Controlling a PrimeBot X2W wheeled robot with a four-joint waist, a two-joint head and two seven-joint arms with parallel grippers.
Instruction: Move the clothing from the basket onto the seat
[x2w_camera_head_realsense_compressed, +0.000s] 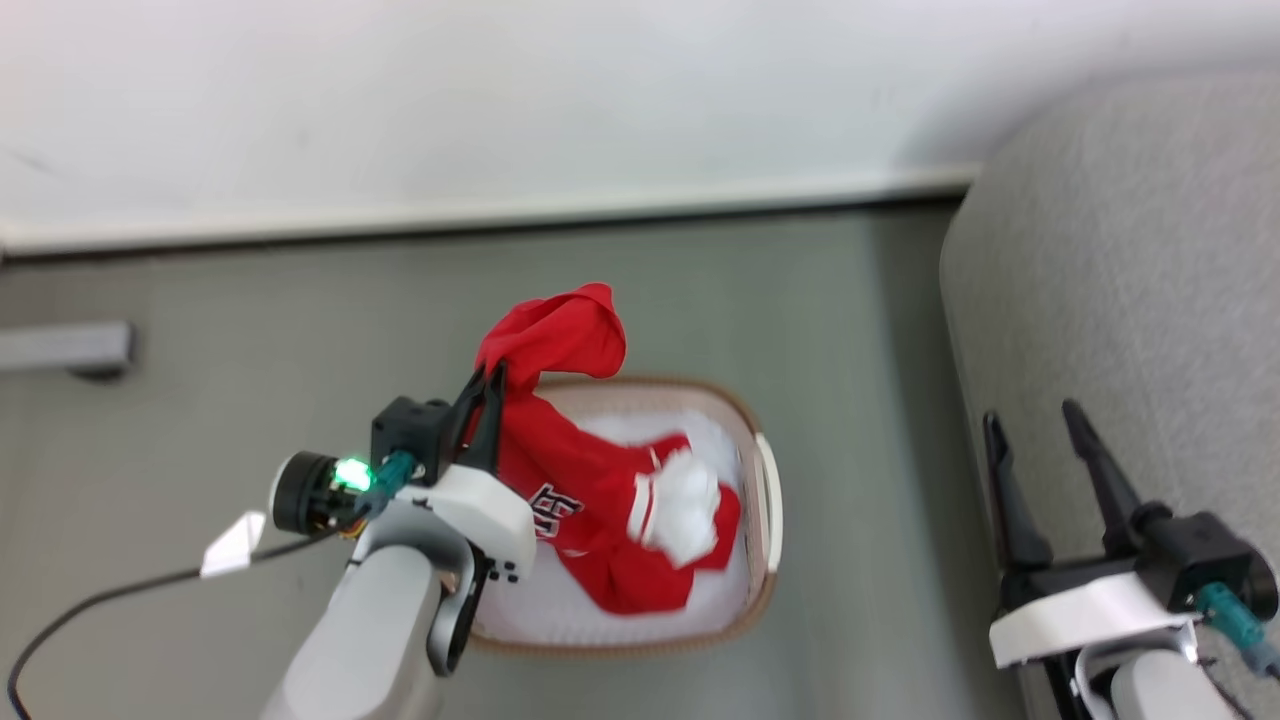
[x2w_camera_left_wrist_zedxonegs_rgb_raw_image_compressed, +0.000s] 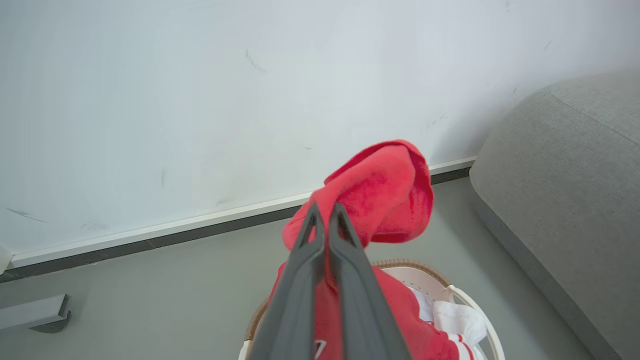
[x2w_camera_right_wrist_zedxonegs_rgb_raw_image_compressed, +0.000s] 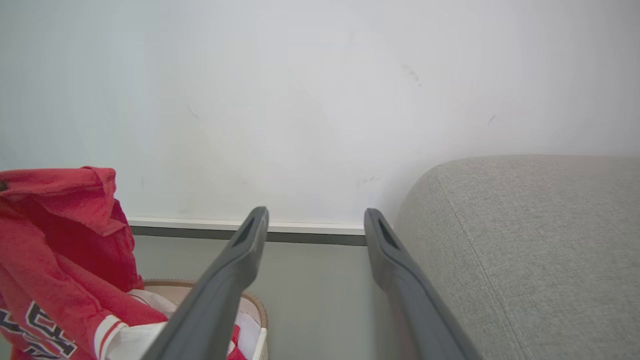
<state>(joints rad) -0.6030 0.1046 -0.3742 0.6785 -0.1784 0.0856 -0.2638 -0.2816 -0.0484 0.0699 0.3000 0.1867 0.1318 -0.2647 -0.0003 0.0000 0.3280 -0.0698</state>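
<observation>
Currently lifting: the left gripper (x2w_camera_head_realsense_compressed: 492, 373) draws clothing (x2w_camera_head_realsense_compressed: 580, 480) up from the basket (x2w_camera_head_realsense_compressed: 766, 500).
Head view: its fingers are clenched on a red fold, and most of the garment hangs down into the basket. The right gripper (x2w_camera_head_realsense_compressed: 1030, 415) is spread and empty at the seat (x2w_camera_head_realsense_compressed: 1130, 280) edge. Left wrist view: the pinch shows close up, with the fold flopping past the tips. Right wrist view: the garment's lettering shows, and bare floor between basket and seat. Next, I judge: raise the garment clear of the rim, then swing it right.

Black, white-outlined characters (x2w_camera_head_realsense_compressed: 556, 508) stand on the red clothing (x2w_camera_head_realsense_compressed: 600, 490), below the fingers (x2w_camera_head_realsense_compressed: 490, 425) of the left gripper (x2w_camera_head_realsense_compressed: 492, 372). Folds hide part; none can be read.
</observation>
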